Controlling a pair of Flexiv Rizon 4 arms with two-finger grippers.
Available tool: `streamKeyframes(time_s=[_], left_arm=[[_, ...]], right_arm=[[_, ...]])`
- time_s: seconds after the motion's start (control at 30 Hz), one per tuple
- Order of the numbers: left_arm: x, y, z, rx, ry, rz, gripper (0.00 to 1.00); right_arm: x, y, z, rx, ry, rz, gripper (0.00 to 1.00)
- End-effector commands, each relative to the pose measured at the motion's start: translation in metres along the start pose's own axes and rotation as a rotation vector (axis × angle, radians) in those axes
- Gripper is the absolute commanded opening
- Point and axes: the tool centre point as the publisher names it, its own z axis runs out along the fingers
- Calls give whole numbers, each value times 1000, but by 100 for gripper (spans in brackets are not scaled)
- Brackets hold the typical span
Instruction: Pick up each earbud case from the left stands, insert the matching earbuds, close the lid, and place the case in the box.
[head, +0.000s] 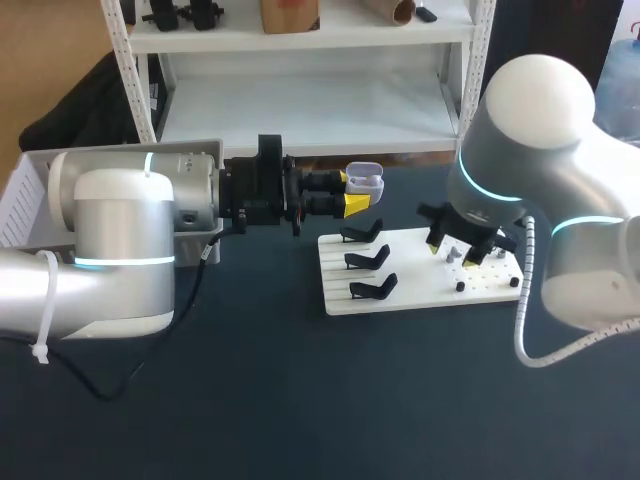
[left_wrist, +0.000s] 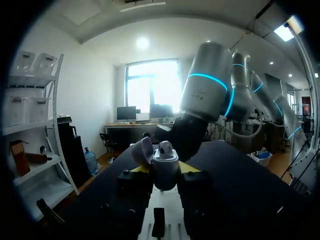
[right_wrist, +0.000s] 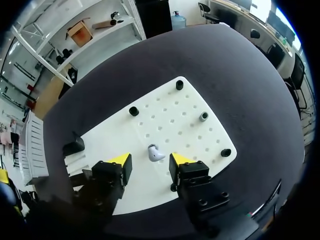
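The left end effector (head: 352, 192) is gripping an open pale lavender earbud case (head: 365, 180) aloft while the right end effector (right_wrist: 150, 161) is hovering, fingers apart, over a small pale lavender-grey earbud (right_wrist: 155, 154) on a white perforated board (right_wrist: 170, 115).

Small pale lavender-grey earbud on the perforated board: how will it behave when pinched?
Small pale lavender-grey earbud looks rounded and glossy, so probably slippery in the right gripper. Likely very light; on the white perforated board, a nudge may roll it.

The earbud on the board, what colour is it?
The earbud is pale lavender-grey; clearest in right wrist view.
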Motion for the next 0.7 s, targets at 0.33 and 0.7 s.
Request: streamKeyframes(time_s=[0.33,0.7], left_arm=[[0,0,0,-2,-2,1,0],[0,0,0,-2,-2,1,0]], right_arm=[[0,0,5,8,2,2,41],[-2,-4,5,8,0,-9,39]])
